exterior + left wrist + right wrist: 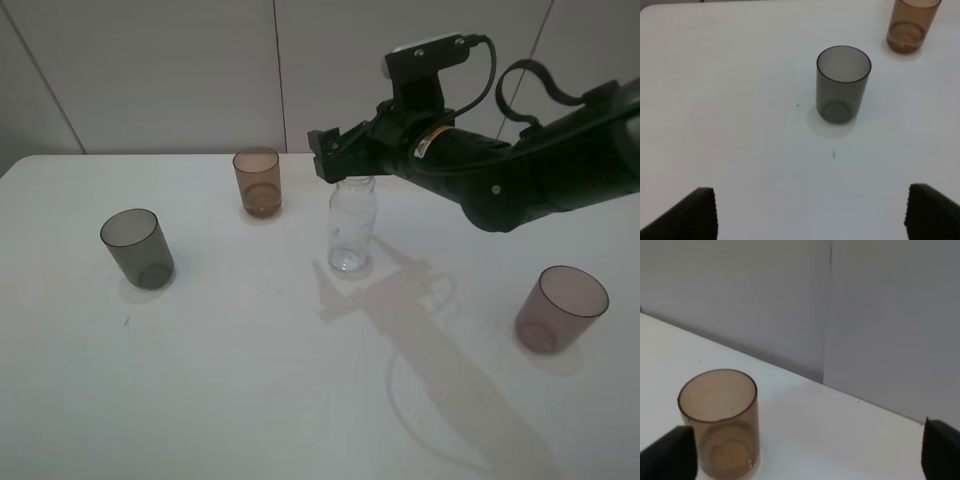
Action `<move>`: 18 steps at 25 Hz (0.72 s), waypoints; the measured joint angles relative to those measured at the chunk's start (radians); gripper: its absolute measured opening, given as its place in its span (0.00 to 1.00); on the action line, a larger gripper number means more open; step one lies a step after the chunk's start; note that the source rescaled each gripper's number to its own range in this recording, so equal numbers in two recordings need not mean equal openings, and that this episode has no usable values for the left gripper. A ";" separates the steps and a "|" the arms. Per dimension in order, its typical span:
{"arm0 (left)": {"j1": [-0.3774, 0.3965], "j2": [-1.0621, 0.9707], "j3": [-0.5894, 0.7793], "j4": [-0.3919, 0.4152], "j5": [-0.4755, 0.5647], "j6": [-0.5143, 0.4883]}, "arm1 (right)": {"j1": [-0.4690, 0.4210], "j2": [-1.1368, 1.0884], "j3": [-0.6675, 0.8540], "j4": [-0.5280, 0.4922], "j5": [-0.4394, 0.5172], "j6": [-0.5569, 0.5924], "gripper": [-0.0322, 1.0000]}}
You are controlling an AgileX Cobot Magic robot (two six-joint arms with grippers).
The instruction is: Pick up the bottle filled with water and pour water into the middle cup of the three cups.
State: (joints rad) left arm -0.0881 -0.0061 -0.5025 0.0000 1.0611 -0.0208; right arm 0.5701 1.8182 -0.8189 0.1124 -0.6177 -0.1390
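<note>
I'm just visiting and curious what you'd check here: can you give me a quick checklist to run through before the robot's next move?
1. Bottle upright on the table: ok.
2. Right gripper jaws open, above the bottle's neck: ok.
3. Orange-brown middle cup upright, beside the bottle, apart from it: ok.
4. Grey cup and pinkish cup upright, well aside: ok.
5. Water level in bottle or middle cup: cannot tell.
6. Left gripper jaws open, holding nothing: ok.
</note>
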 joint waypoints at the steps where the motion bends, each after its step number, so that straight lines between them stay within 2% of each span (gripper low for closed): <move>1: 0.000 0.000 0.000 0.000 0.000 0.000 | 0.000 -0.028 0.000 0.000 0.031 -0.013 1.00; 5: 0.000 0.000 0.000 0.000 0.000 0.000 | -0.004 -0.173 0.000 0.053 0.326 -0.031 1.00; 7: 0.000 0.000 0.000 0.000 0.000 0.000 | -0.030 -0.244 0.000 0.082 0.502 -0.031 1.00; 11: 0.000 0.000 0.000 0.000 0.000 0.000 | -0.151 -0.409 0.001 0.103 0.832 -0.029 1.00; 14: 0.000 0.000 0.000 0.000 0.000 0.000 | -0.259 -0.558 0.001 0.078 1.048 -0.004 1.00; 18: 0.000 0.000 0.000 0.000 0.000 0.000 | -0.376 -0.780 0.001 -0.008 1.242 0.047 1.00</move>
State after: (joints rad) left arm -0.0881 -0.0061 -0.5025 0.0000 1.0611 -0.0208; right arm 0.1946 1.0380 -0.8179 0.1043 0.6248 -0.0918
